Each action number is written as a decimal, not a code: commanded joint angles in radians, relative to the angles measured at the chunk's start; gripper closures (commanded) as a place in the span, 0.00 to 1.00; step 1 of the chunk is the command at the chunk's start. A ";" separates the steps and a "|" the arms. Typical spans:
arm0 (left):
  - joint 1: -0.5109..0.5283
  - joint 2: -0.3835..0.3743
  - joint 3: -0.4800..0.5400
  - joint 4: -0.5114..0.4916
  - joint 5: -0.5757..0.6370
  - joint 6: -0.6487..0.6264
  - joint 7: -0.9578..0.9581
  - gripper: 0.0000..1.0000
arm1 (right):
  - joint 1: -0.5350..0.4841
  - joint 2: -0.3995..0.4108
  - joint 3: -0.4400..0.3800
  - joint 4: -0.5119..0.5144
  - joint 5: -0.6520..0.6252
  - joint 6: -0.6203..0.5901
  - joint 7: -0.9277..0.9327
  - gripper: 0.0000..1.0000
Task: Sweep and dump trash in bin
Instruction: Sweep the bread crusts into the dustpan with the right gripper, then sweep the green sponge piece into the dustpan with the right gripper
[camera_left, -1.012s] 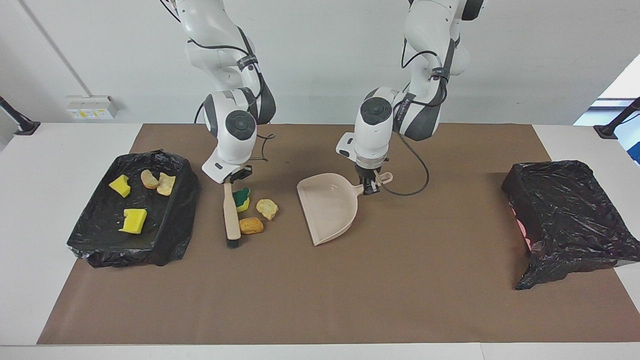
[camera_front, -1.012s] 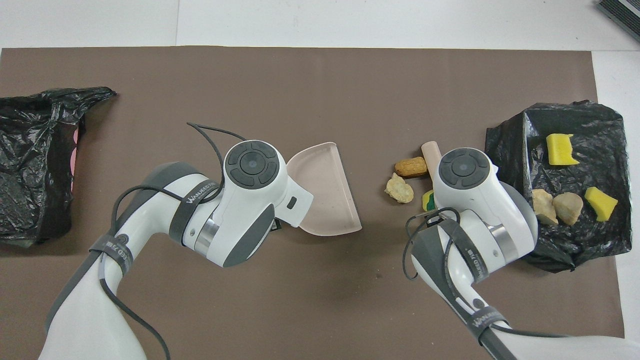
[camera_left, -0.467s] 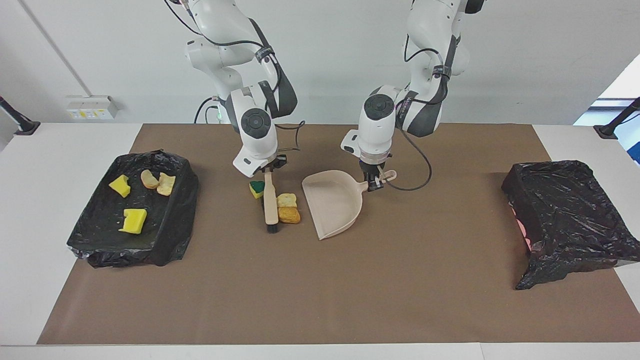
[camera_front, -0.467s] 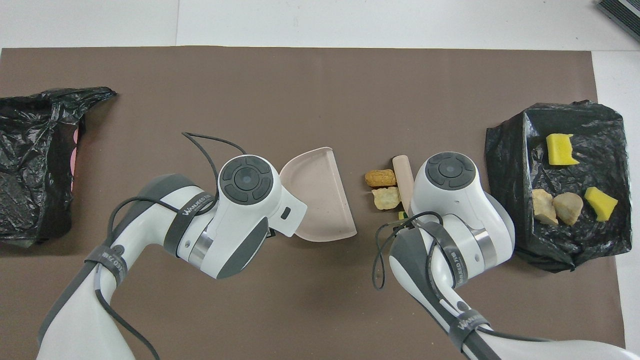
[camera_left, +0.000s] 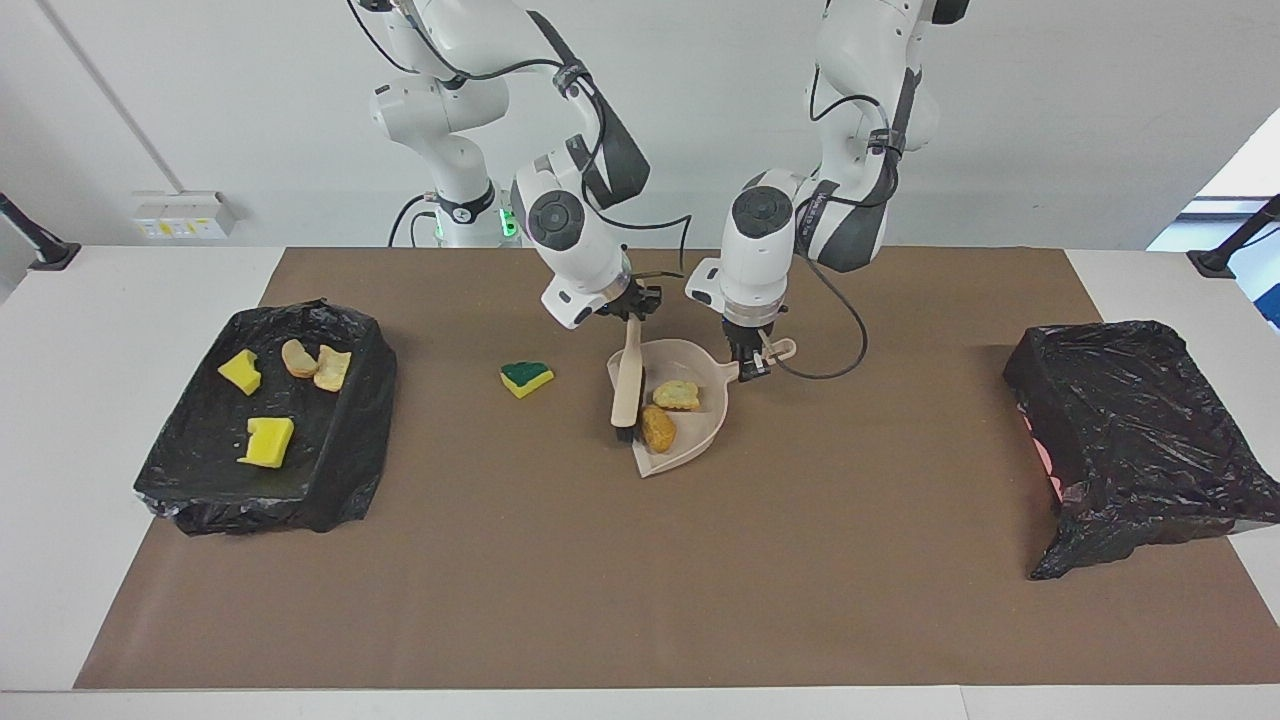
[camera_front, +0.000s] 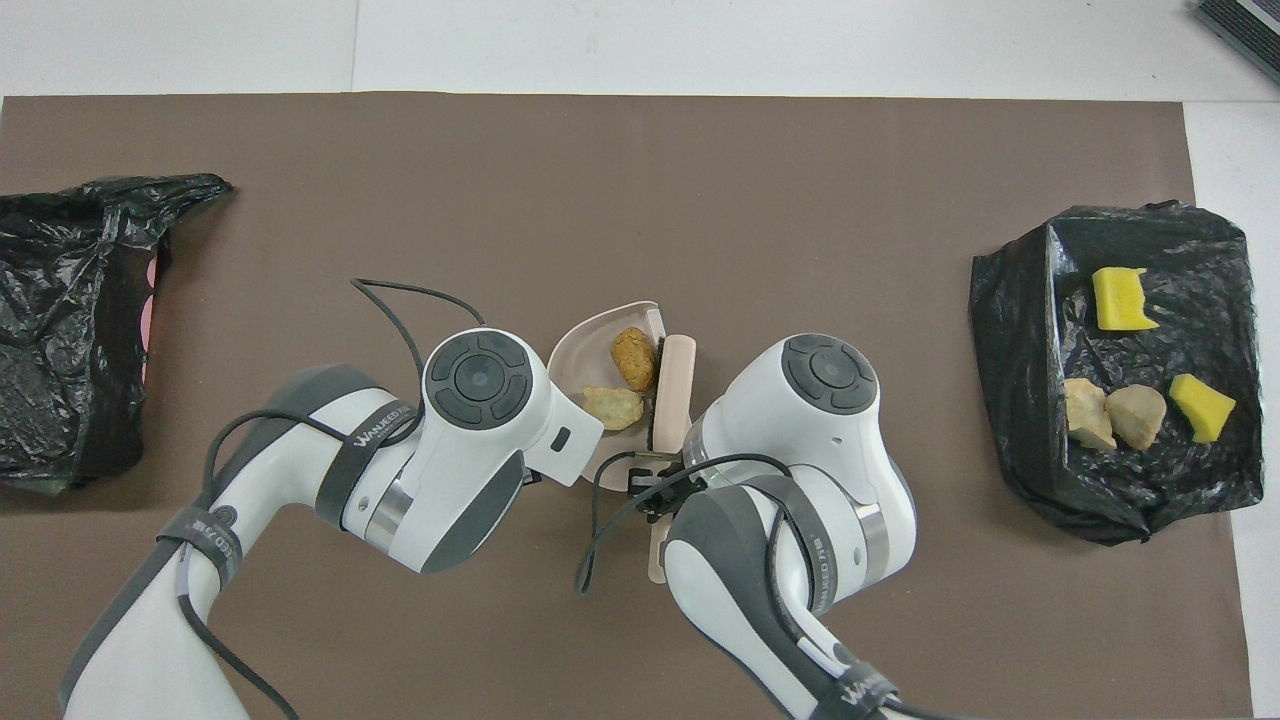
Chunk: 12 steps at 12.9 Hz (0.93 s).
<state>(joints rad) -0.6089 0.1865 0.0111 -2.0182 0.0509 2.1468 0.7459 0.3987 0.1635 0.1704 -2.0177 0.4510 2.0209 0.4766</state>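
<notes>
My right gripper (camera_left: 632, 318) is shut on the beige-handled brush (camera_left: 627, 385), whose black bristles rest at the dustpan's mouth. My left gripper (camera_left: 750, 365) is shut on the handle of the beige dustpan (camera_left: 702, 425), which lies on the mat. A pale tan lump (camera_left: 677, 394) and an orange-brown lump (camera_left: 657, 427) lie in the pan. The overhead view also shows the pan (camera_front: 578, 352), the orange-brown lump (camera_front: 632, 358), the tan lump (camera_front: 613, 406) and the brush (camera_front: 672, 385). The green-faced sponge (camera_left: 526, 377) lies on the mat beside the pan, toward the right arm's end; the right arm hides it in the overhead view.
A black-bagged bin (camera_left: 372, 400) at the right arm's end holds two yellow sponge bits (camera_left: 266, 441) and two tan lumps (camera_left: 298, 357); it also shows in the overhead view (camera_front: 1015, 400). Another black-bagged bin (camera_left: 1140, 430) stands at the left arm's end.
My right arm swept the brush toward the dustpan and pushed the tan and orange-brown lumps into it. The green-faced sponge stayed on the mat. The dustpan hardly moved.
</notes>
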 joint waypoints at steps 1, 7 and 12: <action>0.000 -0.033 0.007 -0.045 0.024 0.030 -0.005 1.00 | -0.014 0.024 -0.005 0.086 0.008 -0.045 0.057 1.00; 0.005 -0.032 0.007 -0.047 0.024 0.044 0.016 1.00 | -0.187 -0.101 -0.009 0.108 -0.262 -0.411 -0.022 1.00; -0.029 -0.033 0.004 -0.047 0.024 0.050 0.018 1.00 | -0.267 -0.229 -0.008 -0.157 -0.428 -0.404 -0.079 1.00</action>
<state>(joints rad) -0.6099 0.1856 0.0098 -2.0226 0.0563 2.1648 0.7610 0.1650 0.0052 0.1506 -2.0533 0.0518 1.5861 0.4306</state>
